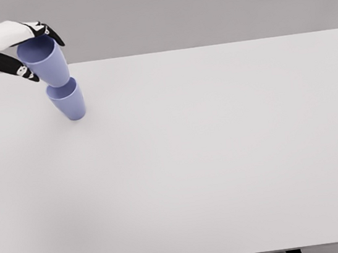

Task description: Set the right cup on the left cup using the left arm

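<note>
White and wide, the table (223, 157) fills most of the head view under a plain grey backdrop, and at its far left corner stands the lower blue cup (68, 101), upright on the tabletop. Directly above it the upper blue cup (44, 60) sits with its base in or at the lower cup's mouth, leaning slightly left. The left hand (19, 49), reaching in from the left edge, wraps its black-tipped fingers (51, 35) and thumb around that upper cup's rim.
</note>
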